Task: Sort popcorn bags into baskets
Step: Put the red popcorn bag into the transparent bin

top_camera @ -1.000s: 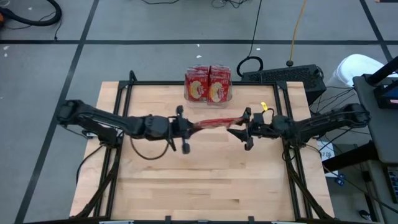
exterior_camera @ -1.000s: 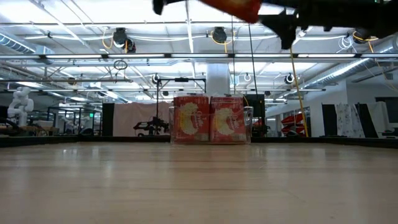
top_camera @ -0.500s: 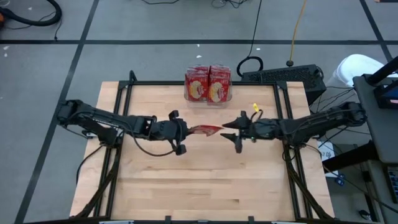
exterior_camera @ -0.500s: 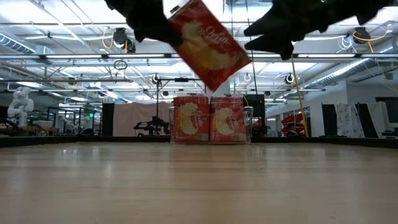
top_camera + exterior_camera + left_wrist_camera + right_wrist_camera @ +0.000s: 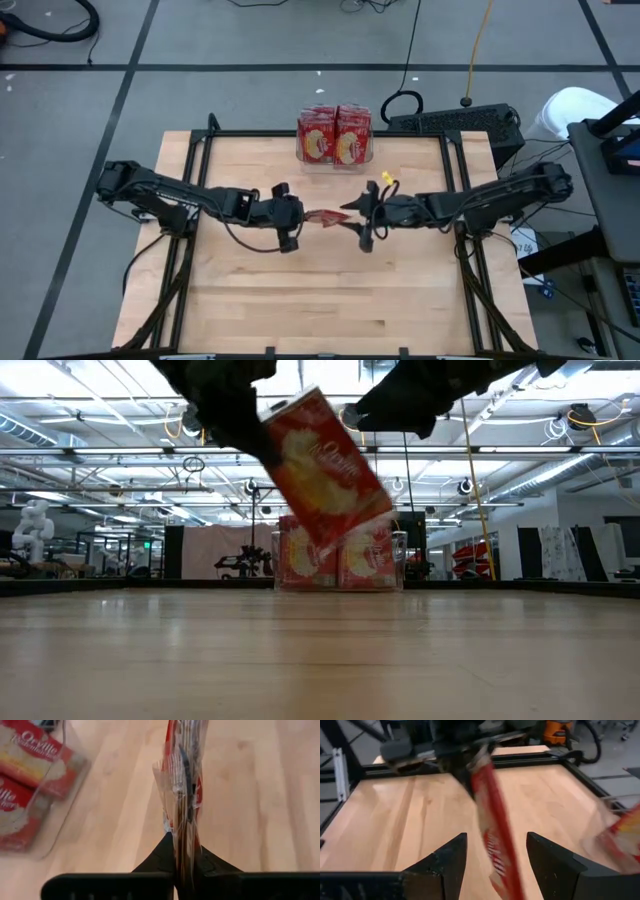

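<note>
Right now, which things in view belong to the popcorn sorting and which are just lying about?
Part of the job:
- popcorn bag held edge-on above the table, left gripper shut on it
- right gripper open around the bag's far end
- clear basket at the far table edge, bags standing in it

Lying about:
- black keyboard behind the table
- floor cables

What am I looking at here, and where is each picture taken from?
Two dark robot arms work over a wooden table. One picture looks down from above, one looks level along the tabletop, and two come from cameras on the wrists. At the table's far edge stands a clear bin with red popcorn bags upright inside. The left tool is shut on one more red bag, held in the air. The right tool is open, its fingers on either side of that bag's free end.
</note>
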Tool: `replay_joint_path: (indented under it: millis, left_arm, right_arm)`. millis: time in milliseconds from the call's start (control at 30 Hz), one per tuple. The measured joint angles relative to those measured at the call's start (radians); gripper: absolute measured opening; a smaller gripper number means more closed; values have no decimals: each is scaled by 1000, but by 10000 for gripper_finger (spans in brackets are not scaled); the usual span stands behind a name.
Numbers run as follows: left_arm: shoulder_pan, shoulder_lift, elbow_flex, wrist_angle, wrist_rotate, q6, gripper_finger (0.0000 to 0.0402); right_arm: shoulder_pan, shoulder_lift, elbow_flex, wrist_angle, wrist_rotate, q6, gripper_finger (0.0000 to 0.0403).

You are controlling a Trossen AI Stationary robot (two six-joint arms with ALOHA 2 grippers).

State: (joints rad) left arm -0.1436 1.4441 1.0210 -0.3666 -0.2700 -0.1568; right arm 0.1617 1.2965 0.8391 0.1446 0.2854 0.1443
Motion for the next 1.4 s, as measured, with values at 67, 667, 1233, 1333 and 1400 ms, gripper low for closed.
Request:
replay_joint_path:
  millis: [67, 667, 1233, 1333, 1400]
  left_arm:
    - [-2, 1, 2, 10, 10, -4, 18]
    - [1, 2, 1, 35, 60, -6, 8]
    - [1, 2, 1, 174, 59, 51, 30]
    - [-3, 2, 1, 221, 76, 44, 34]
    - [-6, 2, 0, 266, 85, 42, 49]
  right_arm:
    - [13, 32, 0, 31, -1, -12, 196]
    - [43, 86, -2, 102, 52, -124, 196]
    - [35, 126, -2, 84, 51, -191, 21]
    - [35, 88, -2, 39, 50, -190, 10]
    - [36, 54, -2, -7, 46, -176, 18]
